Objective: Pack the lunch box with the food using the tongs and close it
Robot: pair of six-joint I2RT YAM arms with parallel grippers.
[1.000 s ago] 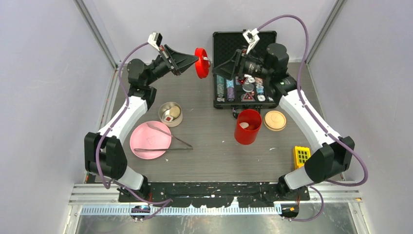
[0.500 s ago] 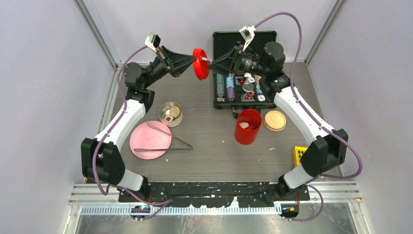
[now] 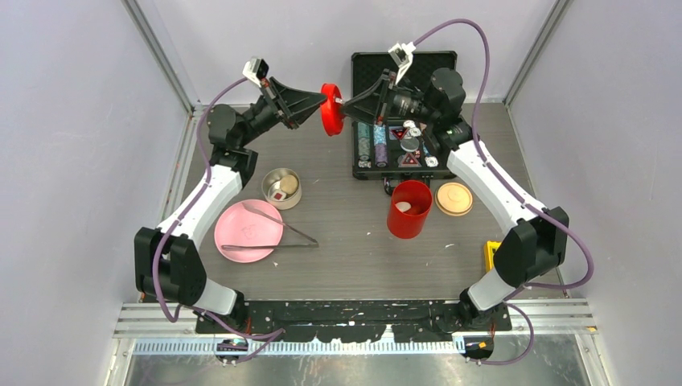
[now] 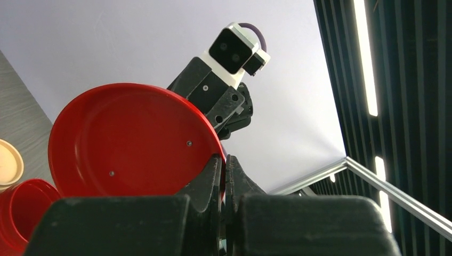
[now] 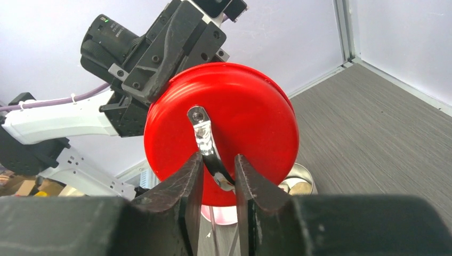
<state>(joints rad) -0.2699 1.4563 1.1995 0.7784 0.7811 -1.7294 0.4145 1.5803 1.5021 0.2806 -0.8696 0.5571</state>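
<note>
The lunch box's red lid (image 3: 330,108) hangs on edge in the air at the back middle. My left gripper (image 3: 325,100) is shut on its rim (image 4: 224,162). My right gripper (image 3: 344,103) faces it from the other side, jaws narrowly apart on either side of the lid's metal handle (image 5: 205,138). The red canister (image 3: 409,209) stands open with a pale food piece (image 3: 402,207) inside. The steel bowl (image 3: 269,178) holds a white cube with red centre (image 3: 277,195) and a beige lump (image 3: 289,183). The tongs (image 3: 277,233) lie across the pink plate (image 3: 241,245).
The beige disc lid (image 3: 453,199) lies right of the canister. An open black case (image 3: 402,60) of poker chips stands at the back right, under my right arm. A yellow block toy (image 3: 490,256) sits partly hidden behind the right arm's elbow.
My right gripper has moved left up to the lid and narrowed its jaws round the handle. The left gripper has kept hold of the lid, shifting it slightly.
</note>
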